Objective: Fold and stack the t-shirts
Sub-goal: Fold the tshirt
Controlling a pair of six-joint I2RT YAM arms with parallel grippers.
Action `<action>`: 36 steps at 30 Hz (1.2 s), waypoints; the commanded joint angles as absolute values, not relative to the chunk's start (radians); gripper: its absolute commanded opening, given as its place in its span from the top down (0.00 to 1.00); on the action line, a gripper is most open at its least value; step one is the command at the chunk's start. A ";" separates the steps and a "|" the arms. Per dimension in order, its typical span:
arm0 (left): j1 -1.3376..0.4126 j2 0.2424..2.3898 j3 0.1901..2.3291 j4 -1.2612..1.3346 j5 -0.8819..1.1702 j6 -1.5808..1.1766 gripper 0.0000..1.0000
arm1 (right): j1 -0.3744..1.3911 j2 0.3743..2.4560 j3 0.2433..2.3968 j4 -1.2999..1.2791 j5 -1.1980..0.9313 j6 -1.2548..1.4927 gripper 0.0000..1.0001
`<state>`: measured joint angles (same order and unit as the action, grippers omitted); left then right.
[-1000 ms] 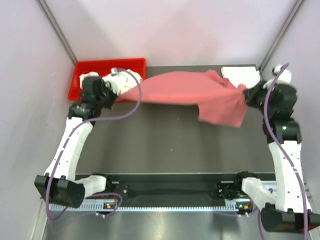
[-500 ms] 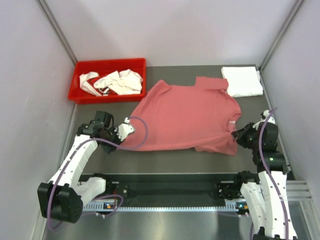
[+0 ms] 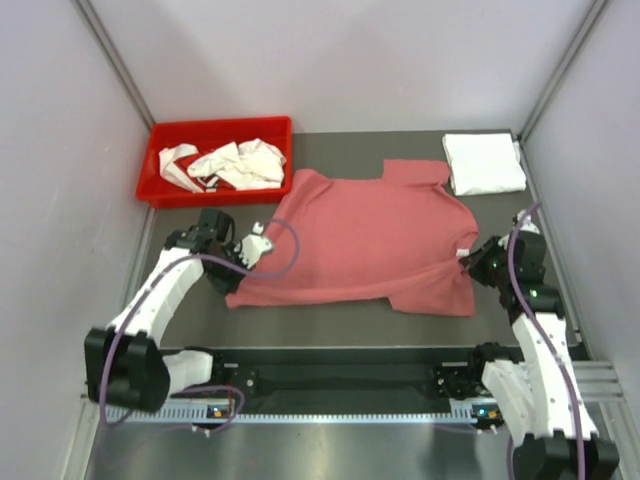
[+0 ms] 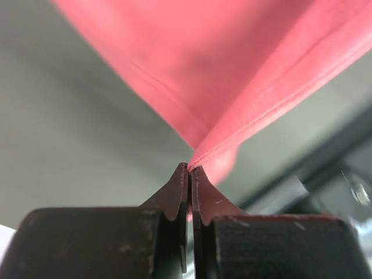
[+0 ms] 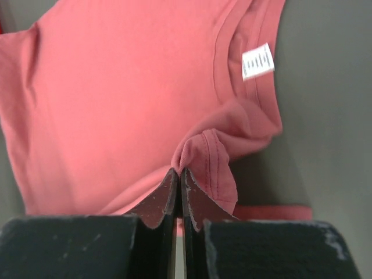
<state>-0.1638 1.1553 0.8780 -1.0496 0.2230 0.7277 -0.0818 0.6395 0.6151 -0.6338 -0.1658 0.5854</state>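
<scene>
A red t-shirt (image 3: 360,240) lies spread on the dark table, collar to the right. My left gripper (image 3: 243,268) is shut on the shirt's hem corner at its left side; in the left wrist view (image 4: 190,168) the cloth (image 4: 232,87) rises from the shut jaws. My right gripper (image 3: 470,262) is shut on the shirt near its collar; the right wrist view (image 5: 179,172) shows a pinch of red cloth (image 5: 116,93) and the white neck label (image 5: 257,61). A folded white t-shirt (image 3: 484,162) lies at the back right.
A red bin (image 3: 160,170) at the back left holds crumpled white t-shirts (image 3: 230,163). Grey walls stand on both sides and behind. A black rail (image 3: 340,380) runs along the near edge between the arm bases.
Both grippers have brought the red t-shirt down from hanging stretched at the back and laid most of it on the table. Since half a second ago it has slid slightly and flattened.
</scene>
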 commanded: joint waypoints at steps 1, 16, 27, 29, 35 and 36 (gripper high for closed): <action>-0.164 1.320 0.954 -0.729 0.129 0.585 1.00 | -0.095 0.802 0.614 -0.307 -0.130 0.525 1.00; -0.173 1.683 1.177 -0.551 0.054 0.476 1.00 | -0.092 1.354 0.801 -0.063 -0.147 0.374 1.00; -0.184 1.695 1.172 -0.537 0.051 0.472 1.00 | -0.092 1.473 0.945 -0.197 -0.117 0.313 0.41; -0.187 1.681 1.167 -0.545 0.061 0.472 1.00 | -0.091 1.444 0.945 -0.251 -0.058 0.318 0.30; -0.192 1.641 1.137 -0.548 0.084 0.463 1.00 | -0.087 1.226 0.735 -0.344 -0.064 0.380 0.29; -0.193 1.631 1.129 -0.548 0.089 0.462 1.00 | -0.086 1.180 0.669 -0.341 -0.077 0.406 0.29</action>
